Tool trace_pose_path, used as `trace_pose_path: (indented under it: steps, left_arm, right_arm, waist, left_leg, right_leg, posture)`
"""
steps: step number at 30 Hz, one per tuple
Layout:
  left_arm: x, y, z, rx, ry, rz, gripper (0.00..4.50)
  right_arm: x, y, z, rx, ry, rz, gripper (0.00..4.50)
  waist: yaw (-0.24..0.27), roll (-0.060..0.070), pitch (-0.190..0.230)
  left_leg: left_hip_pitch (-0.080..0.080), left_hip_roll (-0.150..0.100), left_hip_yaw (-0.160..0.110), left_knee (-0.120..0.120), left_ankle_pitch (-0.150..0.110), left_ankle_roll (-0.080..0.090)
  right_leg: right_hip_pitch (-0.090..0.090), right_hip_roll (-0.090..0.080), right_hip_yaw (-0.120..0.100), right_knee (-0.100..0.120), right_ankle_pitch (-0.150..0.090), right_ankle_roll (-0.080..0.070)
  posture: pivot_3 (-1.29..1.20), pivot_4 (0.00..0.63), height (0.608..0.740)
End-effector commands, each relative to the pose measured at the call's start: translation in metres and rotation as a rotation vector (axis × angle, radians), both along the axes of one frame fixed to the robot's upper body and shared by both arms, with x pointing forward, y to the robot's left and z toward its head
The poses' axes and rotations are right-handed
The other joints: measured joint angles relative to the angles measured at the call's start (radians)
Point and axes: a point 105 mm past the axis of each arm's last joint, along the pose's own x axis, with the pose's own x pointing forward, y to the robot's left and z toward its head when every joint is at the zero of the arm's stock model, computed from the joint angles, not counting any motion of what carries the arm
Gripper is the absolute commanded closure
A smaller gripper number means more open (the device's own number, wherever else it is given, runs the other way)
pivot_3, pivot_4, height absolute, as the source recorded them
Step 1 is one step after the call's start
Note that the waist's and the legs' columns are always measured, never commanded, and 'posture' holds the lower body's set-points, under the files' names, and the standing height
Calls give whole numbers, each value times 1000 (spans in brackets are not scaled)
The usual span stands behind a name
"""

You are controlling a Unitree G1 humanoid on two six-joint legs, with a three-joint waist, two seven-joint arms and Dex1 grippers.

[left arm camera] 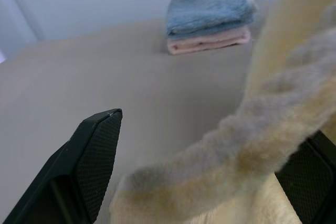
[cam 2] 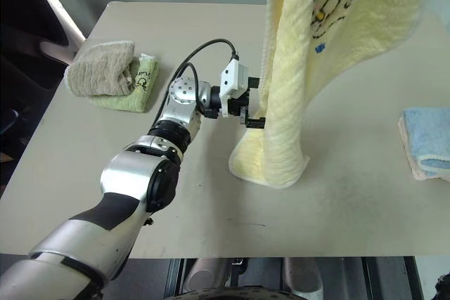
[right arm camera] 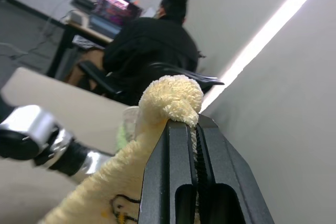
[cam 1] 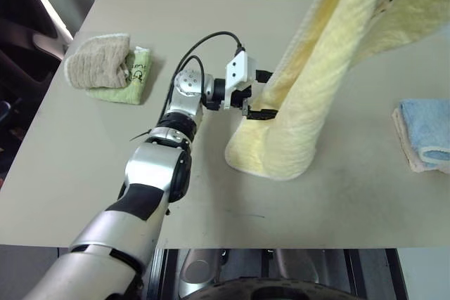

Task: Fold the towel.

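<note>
The pale yellow towel (cam 1: 316,82) hangs down from above, and its lower end rests bunched on the table (cam 1: 84,173). Dark lettering and a blue dot (cam 2: 320,48) show near its top. My right gripper (right arm camera: 194,124) is shut on a bunched top edge of the towel (right arm camera: 170,95), holding it up. My left gripper (cam 1: 259,112) reaches in level from the left, low against the hanging part. It is open, with its black fingers (left arm camera: 89,161) spread wide. A rolled edge of the towel (left arm camera: 252,145) runs across the gap between them.
A beige-brown towel (cam 1: 98,61) lies on a light green one (cam 1: 137,79) at the table's far left. A light blue folded towel (cam 1: 429,131) sits on a pink one at the right edge. In the right wrist view a person (right arm camera: 152,51) sits at a desk beyond the table.
</note>
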Motion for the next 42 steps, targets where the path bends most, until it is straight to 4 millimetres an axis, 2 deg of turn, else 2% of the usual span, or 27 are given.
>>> trace_pose_path:
  steps: [1,7,13,21,27,31,36,42]
  left_arm:
    - [-2,-4,8,-35,-7,-22,50]
    - [0,0,14,-56,14,-22,50]
    - [-6,-3,20,-99,63,-89,50]
    - [-21,-21,34,-175,80,-226,50]
    - [-19,-14,41,-185,67,-219,50]
    - [-19,-10,40,-179,73,-217,50]
    - [-23,-7,35,-196,80,-230,50]
    - [-26,0,30,-232,102,-231,50]
  right_arm:
    - [-5,-7,17,50,-75,-29,4500]
    - [-3,-19,23,43,-79,-72,4500]
    - [-13,-19,30,52,-82,-24,4500]
    - [-11,-10,21,44,-46,42,4500]
    - [-8,-12,14,16,-20,71,4500]
    - [-1,-12,16,4,-23,95,4500]
    - [15,-5,6,-59,-89,75,4500]
    - [11,9,7,16,-152,200,4500]
  waist:
    - [0,0,0]
    - [1,0,0]
    - [1,0,0]
    - [1,0,0]
    - [1,1,0]
    - [1,1,0]
    - [0,1,0]
    - [-1,1,0]
  left_leg:
    - [0,0,0,0,0,0]
    - [0,0,0,0,0,0]
    - [0,0,0,0,0,0]
    - [-1,-1,1,3,-1,1]
    - [-1,0,1,3,-1,1]
    - [-1,-1,1,3,-1,1]
    - [0,-1,1,4,0,2]
    - [-1,-1,1,7,0,2]
  right_leg:
    - [0,0,0,0,0,0]
    - [0,0,0,0,0,0]
    - [0,0,0,0,0,0]
    - [1,-1,0,0,0,1]
    - [0,-1,0,1,0,2]
    - [0,-1,0,1,0,2]
    - [1,-1,0,1,0,2]
    - [0,-1,0,6,0,2]
  posture:
    - [0,150,733]
    - [0,150,733]
    - [0,150,733]
    - [0,150,733]
    - [0,150,733]
    - [0,150,733]
    - [0,150,733]
    - [0,150,733]
